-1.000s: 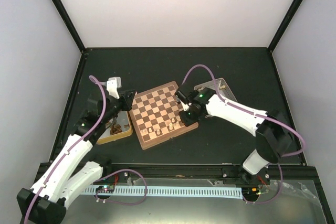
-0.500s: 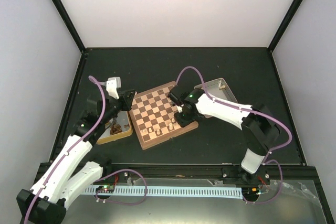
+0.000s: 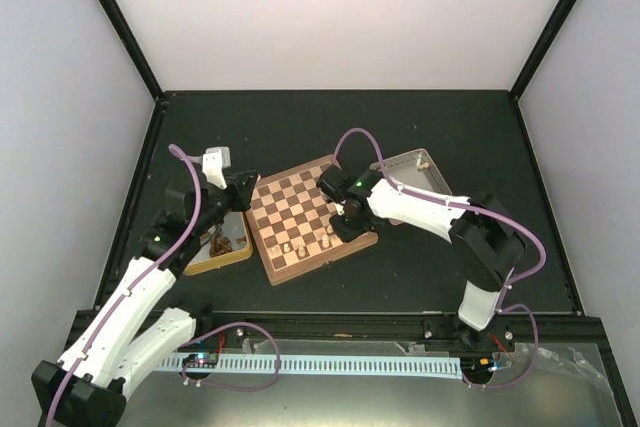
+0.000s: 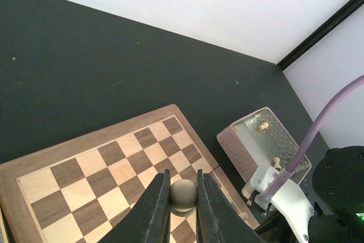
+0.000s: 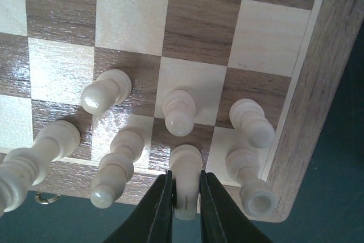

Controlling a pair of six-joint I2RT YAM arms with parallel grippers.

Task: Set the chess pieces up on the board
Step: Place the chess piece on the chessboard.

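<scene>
Right gripper [image 5: 185, 179] clamping small pale cream turned wooden chess piece [image 5: 186, 166] at edge row, near corner of square tan-and-brown checked wooden board [image 5: 131, 21]; six more pale chessmen [image 5: 180, 112] standing close around it. Left gripper [image 4: 182, 181] pinching dark round-topped wooden piece [image 4: 183, 196], hovering over board; shallow metal tray [image 4: 273, 140] sitting just beside board, holding two pale pieces

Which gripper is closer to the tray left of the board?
Left. The left gripper is beside the tray; the right gripper is across the board, at its right edge.
</scene>
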